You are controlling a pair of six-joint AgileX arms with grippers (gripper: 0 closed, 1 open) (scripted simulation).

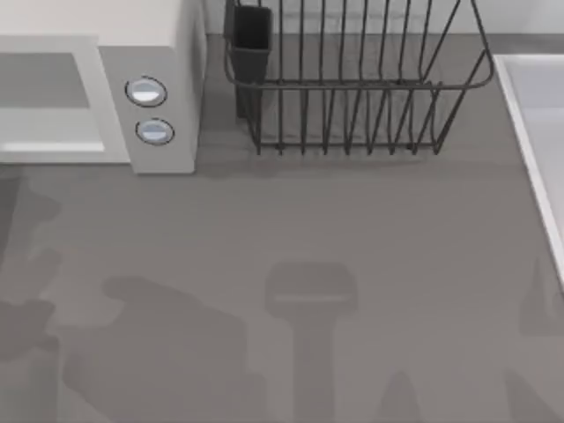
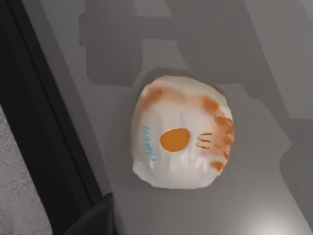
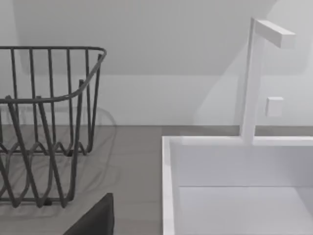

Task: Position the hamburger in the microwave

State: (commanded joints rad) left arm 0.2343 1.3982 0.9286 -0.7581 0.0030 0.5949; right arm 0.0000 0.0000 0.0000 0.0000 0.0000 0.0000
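Left gripper: somewhere above the hamburger (image 2: pixel 182 138), fingers' state impossible to tell. Hamburger in pale wrapper, flat on the grey table (image 2: pixel 274 63), close by a dark edge. Microwave (image 1: pixel 163 53) at the table's far left corner, cavity open. Step in hand: approach, nothing grasped yet. Next: descend, close on the hamburger, carry toward that cavity. Right arm parked near the sink (image 3: pixel 168 196).

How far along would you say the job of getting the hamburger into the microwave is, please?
Nothing looks done yet. The wrapped hamburger lies on the grey table under the left wrist camera, ungrasped. The microwave stands at the table's far left beside the dish rack. Grasping, carrying and placing inside all remain.
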